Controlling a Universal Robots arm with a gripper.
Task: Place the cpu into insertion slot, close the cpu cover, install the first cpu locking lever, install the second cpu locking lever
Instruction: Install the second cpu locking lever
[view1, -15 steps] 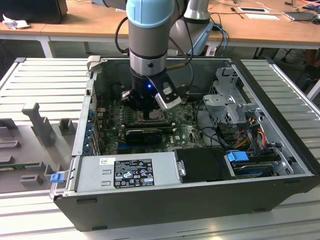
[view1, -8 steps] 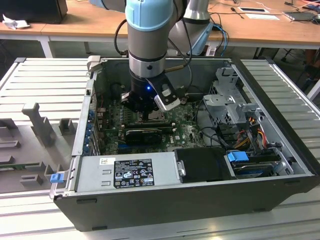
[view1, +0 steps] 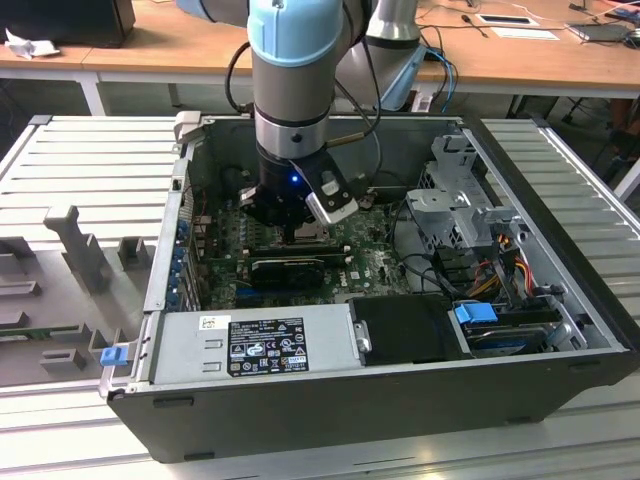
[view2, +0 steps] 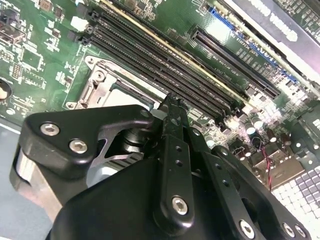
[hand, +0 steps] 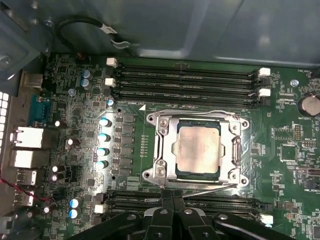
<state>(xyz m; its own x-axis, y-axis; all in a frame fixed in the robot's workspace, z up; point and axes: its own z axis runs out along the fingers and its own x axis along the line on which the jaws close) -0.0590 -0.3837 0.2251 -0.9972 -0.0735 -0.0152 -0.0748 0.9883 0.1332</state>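
Here the clenched gripper (hand: 172, 202) touches the cover (hand: 159, 150) edge at lower centre; the cpu (hand: 198, 149) sits mid-frame.

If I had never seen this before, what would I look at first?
Probably the big blue and silver robot arm reaching down into the open computer case in the exterior view. Next, in the first wrist view, the shiny square cpu sitting in the middle of the green board, with the cpu cover lying framed around it. The black tool sits right at that frame's edge.
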